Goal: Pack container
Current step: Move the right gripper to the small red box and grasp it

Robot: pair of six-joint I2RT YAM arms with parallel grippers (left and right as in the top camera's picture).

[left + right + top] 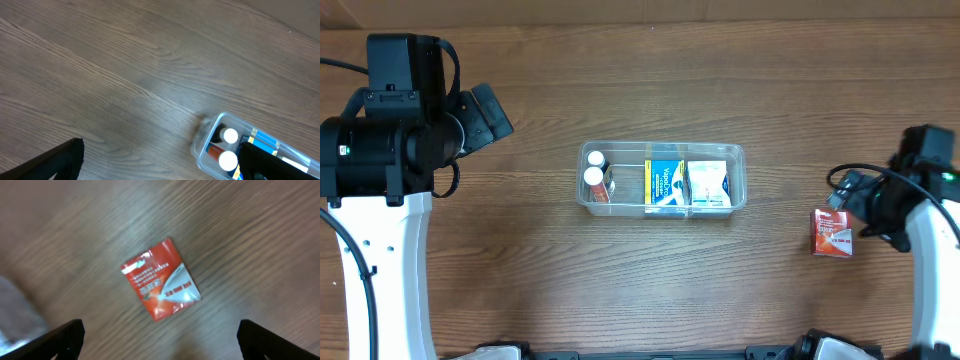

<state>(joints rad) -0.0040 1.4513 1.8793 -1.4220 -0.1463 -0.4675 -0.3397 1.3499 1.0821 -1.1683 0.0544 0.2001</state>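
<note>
The clear plastic container (663, 202) sits mid-table. It holds two white-capped bottles (593, 176), a blue and white box (666, 184) and a white box (709, 183). Its left end shows in the left wrist view (206, 145). A red and white packet (832, 231) lies flat on the wood to the right, and is in the right wrist view (161, 279). My right gripper (160, 340) is open, hovering just above and beside the packet, touching nothing. My left gripper (160, 162) is open and empty, left of the container.
The wooden table (650, 90) runs across the whole view. My left arm's white link (380, 270) fills the left side and my right arm's link (935, 280) the right edge. Nothing else lies on the wood.
</note>
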